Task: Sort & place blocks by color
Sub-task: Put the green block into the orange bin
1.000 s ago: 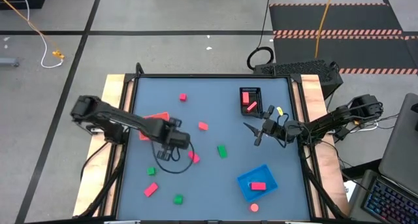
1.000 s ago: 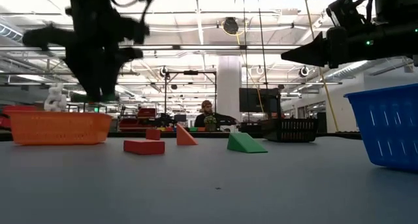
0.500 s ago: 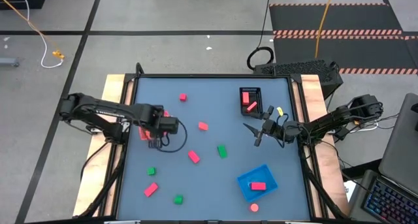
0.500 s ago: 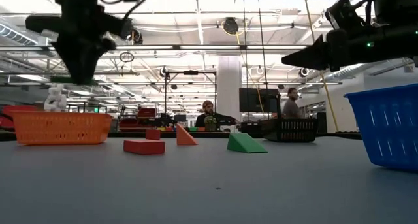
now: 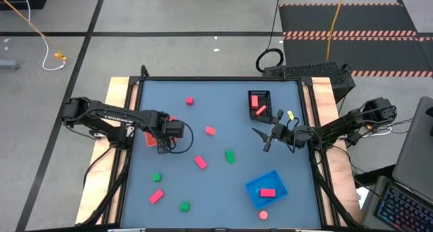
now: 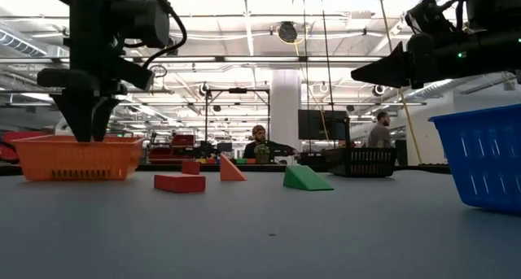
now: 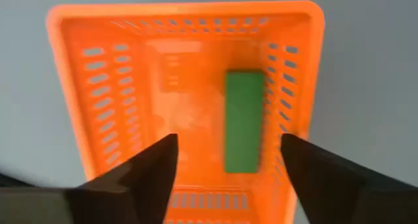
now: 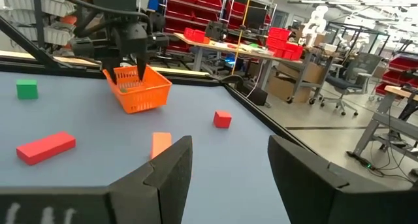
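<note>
The left gripper (image 7: 225, 165) points straight down over the orange perforated plastic basket (image 7: 78, 106) at the table's 9 o'clock side. Its fingers are spread apart and hold nothing. A green rectangular block (image 7: 243, 121) is inside this basket, between the fingers in the wrist view; whether it already rests on the floor of the basket is not clear. From above, the arm hides most of the basket. The right gripper (image 5: 266, 138) hovers near 3 o'clock, reaching toward the centre, with its fingers apart and empty. Other red, pink and green blocks lie scattered on the blue-grey table (image 5: 216, 184).
</note>
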`<act>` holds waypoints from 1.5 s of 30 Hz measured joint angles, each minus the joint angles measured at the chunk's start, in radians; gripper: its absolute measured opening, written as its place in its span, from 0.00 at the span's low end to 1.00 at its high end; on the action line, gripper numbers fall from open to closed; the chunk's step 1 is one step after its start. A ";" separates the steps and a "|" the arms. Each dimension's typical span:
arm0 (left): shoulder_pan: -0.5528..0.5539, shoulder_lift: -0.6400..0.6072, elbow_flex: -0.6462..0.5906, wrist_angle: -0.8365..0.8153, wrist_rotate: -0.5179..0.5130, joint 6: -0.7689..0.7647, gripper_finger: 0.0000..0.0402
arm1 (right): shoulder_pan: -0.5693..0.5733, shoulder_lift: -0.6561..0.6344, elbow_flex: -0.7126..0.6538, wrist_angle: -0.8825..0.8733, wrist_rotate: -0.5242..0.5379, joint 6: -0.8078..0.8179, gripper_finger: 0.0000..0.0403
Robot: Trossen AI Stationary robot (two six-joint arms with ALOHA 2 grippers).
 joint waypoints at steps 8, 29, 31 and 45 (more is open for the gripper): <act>0.010 0.000 0.000 0.002 -0.099 0.054 0.75 | 0.000 0.000 0.000 0.000 0.000 -0.007 0.49; 0.123 0.008 -0.063 0.089 0.167 0.138 0.22 | 0.000 0.000 0.000 -0.002 -0.001 -0.007 0.49; 0.115 0.016 -0.080 0.097 0.170 0.151 0.20 | 0.000 0.000 0.000 -0.003 -0.001 -0.006 0.49; 0.053 0.019 -0.074 0.126 0.168 0.230 0.44 | 0.000 0.000 0.000 -0.005 -0.001 -0.004 0.49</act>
